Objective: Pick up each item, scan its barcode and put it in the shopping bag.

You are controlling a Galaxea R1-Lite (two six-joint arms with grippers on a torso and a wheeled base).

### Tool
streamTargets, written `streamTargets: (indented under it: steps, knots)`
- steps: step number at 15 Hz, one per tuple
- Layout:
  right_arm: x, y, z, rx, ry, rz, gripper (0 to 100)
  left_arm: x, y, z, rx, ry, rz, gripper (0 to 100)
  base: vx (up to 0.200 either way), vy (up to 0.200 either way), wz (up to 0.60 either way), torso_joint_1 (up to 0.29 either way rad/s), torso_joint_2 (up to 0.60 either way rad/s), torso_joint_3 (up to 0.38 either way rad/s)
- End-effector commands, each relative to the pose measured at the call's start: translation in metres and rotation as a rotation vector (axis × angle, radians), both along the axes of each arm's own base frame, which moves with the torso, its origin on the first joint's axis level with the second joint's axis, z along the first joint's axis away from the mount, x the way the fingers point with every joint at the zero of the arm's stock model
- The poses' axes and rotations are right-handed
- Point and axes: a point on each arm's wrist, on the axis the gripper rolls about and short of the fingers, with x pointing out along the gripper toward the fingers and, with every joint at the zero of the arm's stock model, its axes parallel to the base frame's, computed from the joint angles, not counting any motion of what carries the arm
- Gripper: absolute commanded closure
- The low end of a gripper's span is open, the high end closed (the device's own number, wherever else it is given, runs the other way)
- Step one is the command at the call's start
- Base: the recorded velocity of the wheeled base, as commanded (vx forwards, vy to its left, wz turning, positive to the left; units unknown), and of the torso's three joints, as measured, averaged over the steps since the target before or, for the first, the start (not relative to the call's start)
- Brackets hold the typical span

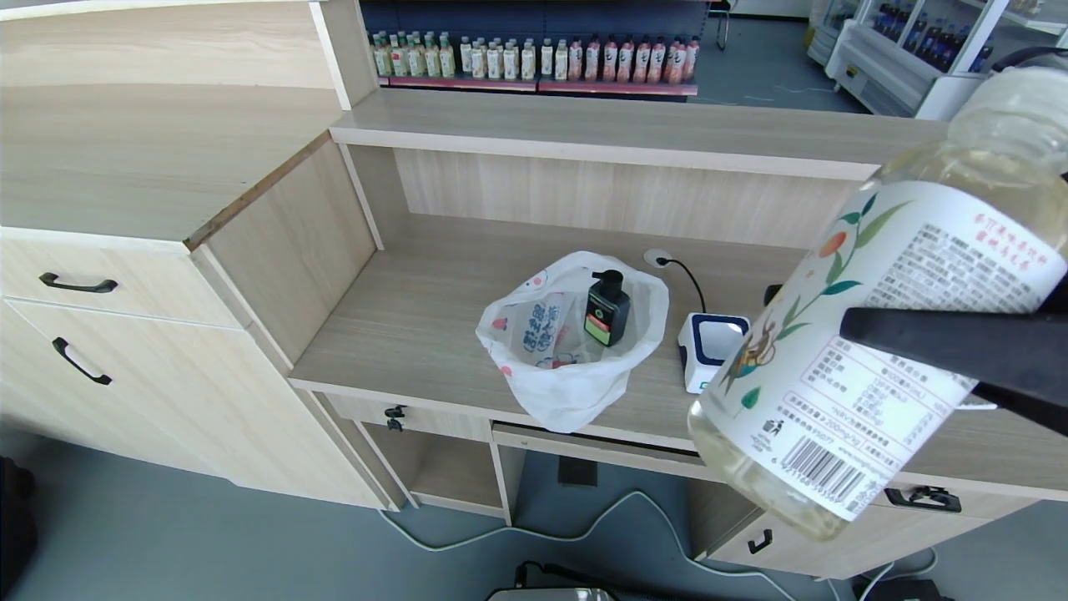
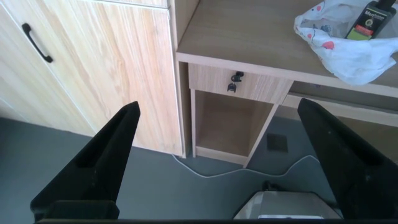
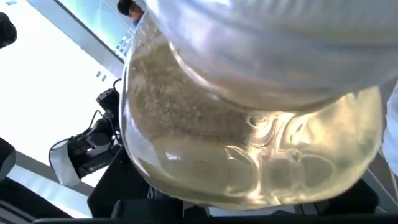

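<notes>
A clear bottle [image 1: 884, 275] of pale liquid, with a white label and a barcode [image 1: 822, 467], hangs tilted high above the counter's right end, close to the head camera. My right gripper [image 1: 884, 334] is shut on it; one black finger crosses the label. The right wrist view looks at the bottle's cap and shoulder. A white shopping bag [image 1: 576, 392] stands open mid-counter with a black pump bottle [image 1: 607, 310] upright inside. The white scanner [image 1: 709, 342] sits right of the bag, partly hidden by the bottle. My left gripper [image 2: 217, 155] hangs open and empty above counter level, left of the bag [image 2: 348, 53].
The wooden counter [image 1: 417, 317] has a raised back ledge [image 1: 601, 125] and a tall side cabinet [image 1: 150, 275] with black handles on the left. A cable runs from the scanner to a grommet [image 1: 657, 258]. Open space lies under the counter, with cables on the floor [image 1: 601, 517].
</notes>
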Motion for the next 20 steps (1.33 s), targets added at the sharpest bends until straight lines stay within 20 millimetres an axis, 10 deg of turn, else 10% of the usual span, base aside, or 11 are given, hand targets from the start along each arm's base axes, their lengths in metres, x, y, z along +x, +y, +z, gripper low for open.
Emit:
streamTargets:
  steps: [1,20]
  knots:
    - [-0.004,0.005,0.001,0.002,-0.001,0.034,100,0.0,0.0,0.0,0.0,-0.001,0.001,0,0.0,0.0,0.0,0.0,0.0,0.0]
    - [0.002,0.041,0.026,0.042,0.058,0.176,100,0.0,0.0,0.0,0.0,-0.001,0.001,0,0.0,0.0,0.0,0.0,0.0,0.0]
